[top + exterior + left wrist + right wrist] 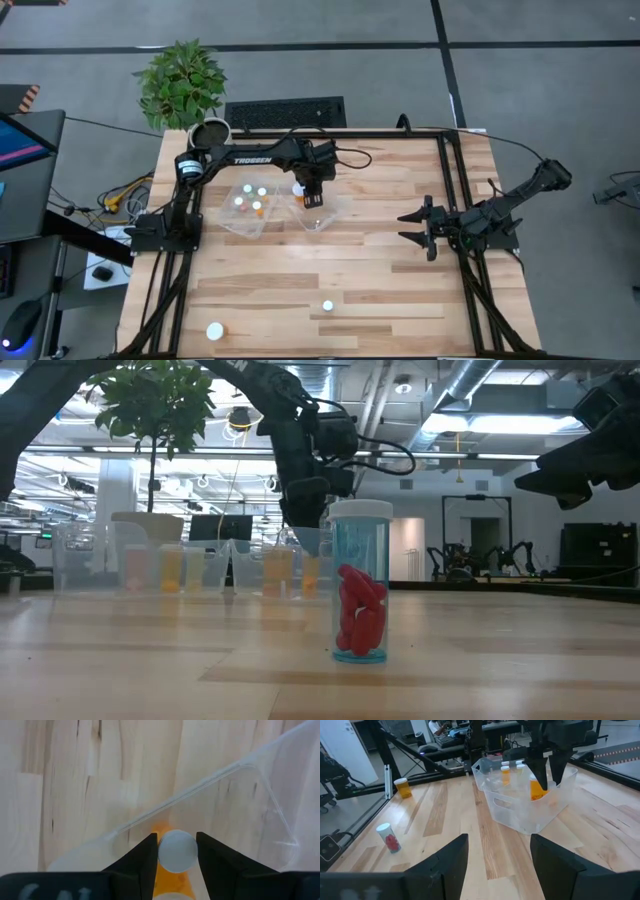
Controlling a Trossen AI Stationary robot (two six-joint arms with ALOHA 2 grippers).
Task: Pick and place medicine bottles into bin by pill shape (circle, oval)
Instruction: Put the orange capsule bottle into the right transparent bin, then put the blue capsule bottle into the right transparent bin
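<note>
The left gripper hangs over the right clear bin at the far side of the table. Its two fingers are closed snug on a bottle with a white cap. The left clear bin just beside it has a few bottles inside. Two more bottles stand near the front: a blue one with red pills and a wider-capped one to its left. The right gripper waits wide open at the right side, holding nothing.

Blue-tinted bottle w/ red pills, upright on table.
</note>
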